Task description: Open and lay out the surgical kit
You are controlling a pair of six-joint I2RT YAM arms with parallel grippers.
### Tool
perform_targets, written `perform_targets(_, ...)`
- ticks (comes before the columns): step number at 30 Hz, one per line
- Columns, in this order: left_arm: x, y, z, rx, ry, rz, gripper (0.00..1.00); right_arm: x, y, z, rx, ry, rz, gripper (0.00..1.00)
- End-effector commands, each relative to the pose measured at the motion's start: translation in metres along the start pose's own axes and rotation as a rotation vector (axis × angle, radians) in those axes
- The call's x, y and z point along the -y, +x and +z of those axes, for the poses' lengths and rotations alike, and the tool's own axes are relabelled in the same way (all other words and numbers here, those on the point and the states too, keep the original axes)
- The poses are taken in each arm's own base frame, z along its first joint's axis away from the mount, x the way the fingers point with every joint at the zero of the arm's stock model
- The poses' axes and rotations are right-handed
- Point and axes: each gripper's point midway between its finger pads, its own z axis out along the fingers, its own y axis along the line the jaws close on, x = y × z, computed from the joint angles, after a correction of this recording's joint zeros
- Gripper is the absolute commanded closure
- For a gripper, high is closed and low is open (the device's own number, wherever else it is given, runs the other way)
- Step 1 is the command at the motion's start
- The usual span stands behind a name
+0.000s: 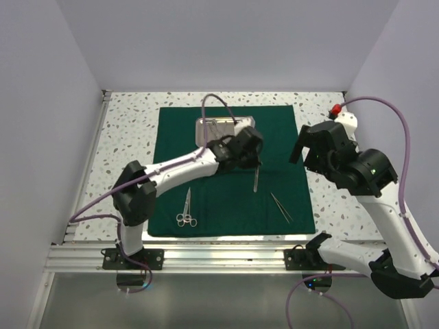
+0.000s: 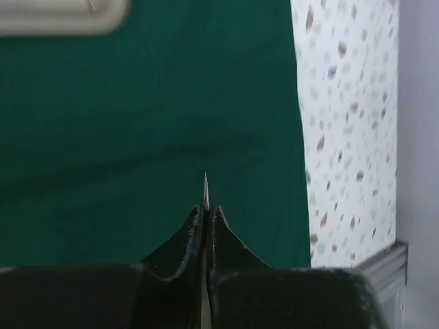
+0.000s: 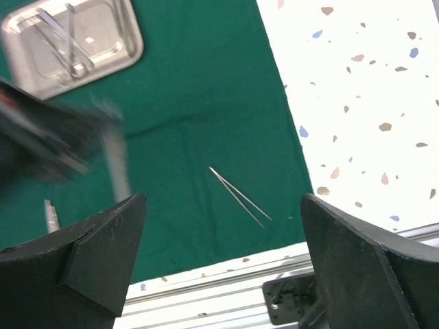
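The left hand [image 1: 254,163], seen from above, hangs over the middle of the dark green cloth [image 1: 226,205]. It is pinched on a slim silver instrument [image 1: 256,179] whose tip points toward the near edge. The steel tray [image 1: 206,120] sits toward the cloth's far edge, with the scissors [image 1: 186,211] near left and the tweezers [image 1: 280,207] near right. The right hand [image 1: 302,147] hovers by the cloth's right border over the speckled surface [image 1: 130,130].

From the left wrist, both fingers [image 2: 188,236] press together on the thin blade, only its point poking out.

From the right wrist, the fingers [image 3: 89,260] stand wide apart above the tweezers [image 3: 240,197]; the tray [image 3: 103,31] holds more instruments.
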Motion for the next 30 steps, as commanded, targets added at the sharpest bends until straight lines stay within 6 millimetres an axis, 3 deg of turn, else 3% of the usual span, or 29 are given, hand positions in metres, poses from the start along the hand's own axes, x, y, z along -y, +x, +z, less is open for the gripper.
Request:
perform_targets(1,0.006,0.065,0.0,-0.055,-0.068,-0.064,1.0,0.033,0.006,-0.029,-0.023,0.046,0.036,0.02)
perform_targets(3,0.015,0.105,0.007,-0.094,-0.093,-0.053,1.0,0.041,0.01,-0.039,-0.028,0.03,0.025,0.01)
perform_targets(5,0.025,0.124,0.009,-0.116,-0.108,-0.048,1.0,0.047,0.014,-0.045,-0.039,0.018,0.015,0.02)
perform_targets(6,0.027,0.144,0.015,-0.136,-0.125,-0.045,1.0,0.054,0.017,-0.05,-0.04,0.013,0.005,0.02)
perform_targets(11,0.038,0.182,0.03,-0.196,-0.146,-0.068,1.0,0.069,0.028,-0.061,-0.039,-0.018,-0.021,0.02)
perform_targets(13,0.044,0.187,0.03,-0.212,-0.15,-0.079,0.85,0.074,0.029,-0.066,-0.027,-0.033,-0.035,0.02)
perform_targets(14,0.044,0.192,0.032,-0.216,-0.154,-0.074,0.7,0.075,0.029,-0.066,-0.025,-0.037,-0.042,0.02)
perform_targets(16,0.052,0.188,0.029,-0.206,-0.141,-0.074,0.57,0.077,0.029,-0.069,-0.016,-0.045,-0.046,0.01)
perform_targets(17,0.054,0.184,0.027,-0.2,-0.136,-0.074,0.48,0.077,0.029,-0.069,-0.016,-0.048,-0.051,0.02)
perform_targets(22,0.063,0.139,0.013,-0.126,-0.126,-0.042,0.43,0.07,0.027,-0.067,-0.032,-0.048,-0.044,0.02)
perform_targets(25,0.055,0.09,0.01,-0.06,-0.124,-0.015,0.45,0.067,0.025,-0.064,-0.032,-0.039,-0.027,0.02)
perform_targets(26,0.046,0.064,0.012,-0.028,-0.127,0.005,0.47,0.066,0.025,-0.062,-0.034,-0.03,-0.023,0.02)
perform_targets(28,0.033,0.036,0.018,0.005,-0.139,0.026,0.49,0.064,0.026,-0.058,-0.037,-0.024,-0.015,0.02)
perform_targets(29,0.016,0.014,0.028,0.027,-0.167,0.024,0.51,0.062,0.026,-0.056,-0.032,-0.021,-0.005,0.02)
perform_targets(30,0.016,-0.004,0.03,0.046,-0.153,0.064,0.53,0.062,0.029,-0.052,-0.041,-0.012,0.003,0.02)
